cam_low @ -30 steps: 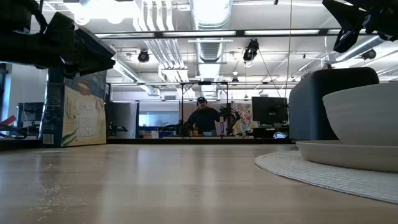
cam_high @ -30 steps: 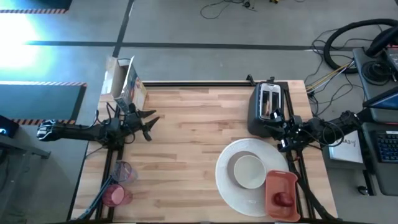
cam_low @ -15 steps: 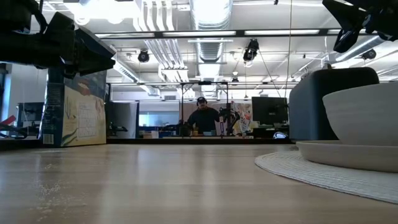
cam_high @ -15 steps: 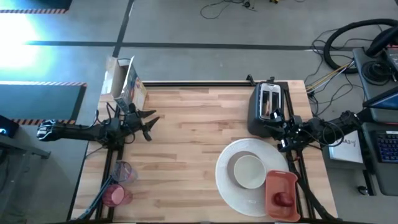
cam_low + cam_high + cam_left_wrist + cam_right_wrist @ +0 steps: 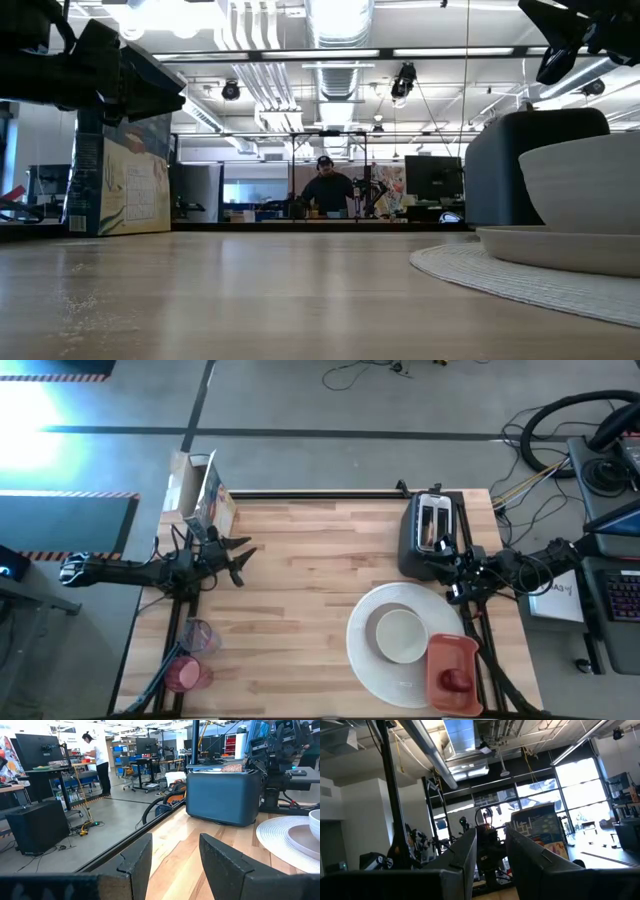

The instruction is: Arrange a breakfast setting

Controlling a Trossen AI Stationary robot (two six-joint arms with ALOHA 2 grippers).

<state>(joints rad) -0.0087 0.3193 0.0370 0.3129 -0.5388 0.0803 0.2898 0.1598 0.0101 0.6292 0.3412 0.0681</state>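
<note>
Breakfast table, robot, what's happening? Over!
Left hand open, empty, near cereal box. Right hand open, empty, beside toaster. Bowl on big plate. Nothing blocking.

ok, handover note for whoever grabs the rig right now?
Left gripper: open, empty, over the table's left side.
Right gripper: open, empty, by the toaster.
Bowl sits on the big white plate; dark-red fruit in the tray resting on the plate's edge.
Pink tumbler and clear glass stand on the table near its left edge.
Left: everything else; no spoon seen.

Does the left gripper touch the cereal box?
Apart. The high view shows the left gripper's fingers pointing away from the cereal box.
</note>
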